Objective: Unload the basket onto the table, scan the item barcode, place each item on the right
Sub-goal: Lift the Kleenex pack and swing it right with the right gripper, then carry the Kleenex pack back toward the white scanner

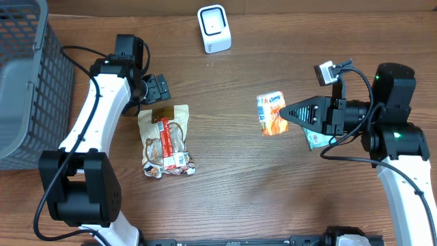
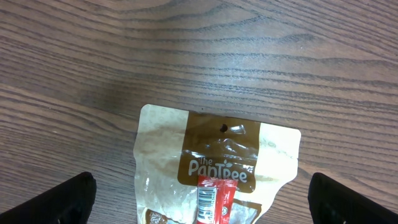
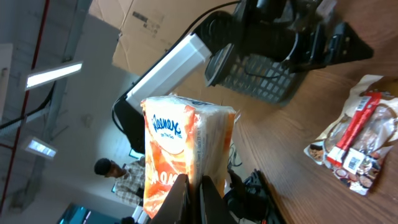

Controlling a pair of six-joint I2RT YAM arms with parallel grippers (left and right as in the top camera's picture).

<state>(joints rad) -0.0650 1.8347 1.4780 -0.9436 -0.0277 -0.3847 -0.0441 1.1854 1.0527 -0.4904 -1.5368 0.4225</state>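
An orange Kleenex tissue pack [image 1: 272,113] [image 3: 186,146] is lifted off the table, with my right gripper [image 1: 288,113] [image 3: 194,193] shut on its edge and turned sideways. The white barcode scanner [image 1: 214,29] stands at the back centre, well apart from the pack. My left gripper [image 1: 156,87] [image 2: 202,202] hangs open over the top end of a tan Pantree snack bag [image 1: 166,140] [image 2: 217,162]. A red bar [image 2: 213,199] with a barcode lies on that bag. The left fingers [image 2: 62,199] straddle the bag without touching it.
A grey mesh basket [image 1: 27,82] fills the far left edge. A small white and green packet [image 1: 315,140] lies on the table under my right arm. Bare wood lies between the scanner and the tissue pack.
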